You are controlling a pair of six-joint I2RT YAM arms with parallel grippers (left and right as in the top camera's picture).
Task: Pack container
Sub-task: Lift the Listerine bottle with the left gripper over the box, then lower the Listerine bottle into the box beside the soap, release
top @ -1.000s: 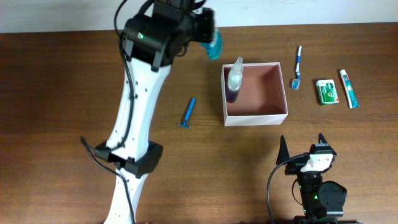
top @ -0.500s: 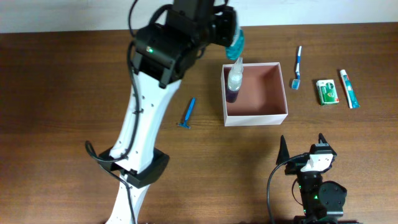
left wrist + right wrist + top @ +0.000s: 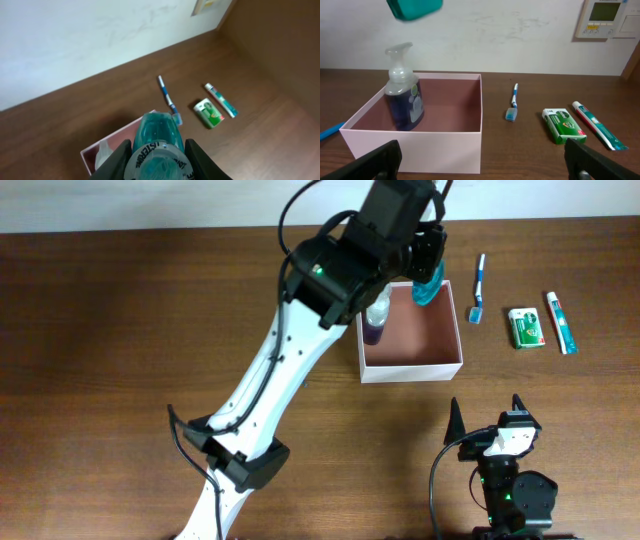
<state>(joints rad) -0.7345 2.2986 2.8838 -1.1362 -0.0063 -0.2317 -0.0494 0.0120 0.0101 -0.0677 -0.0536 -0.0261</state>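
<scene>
— Where do we have the container (image 3: 412, 368)?
— On the table (image 3: 100, 330), right of centre, with a pump bottle (image 3: 376, 315) standing upright in its far left corner.
— And our left gripper (image 3: 157, 162)?
— We have it clamped on a teal bottle (image 3: 428, 288), up in the air over the container's far edge.
— Our right gripper (image 3: 485, 408)?
— Jaws spread wide, nothing between them, near the front edge and apart from the container. Beyond the container's right side we see a toothbrush (image 3: 478, 288), a green packet (image 3: 526, 327) and a tube (image 3: 561, 322).
</scene>
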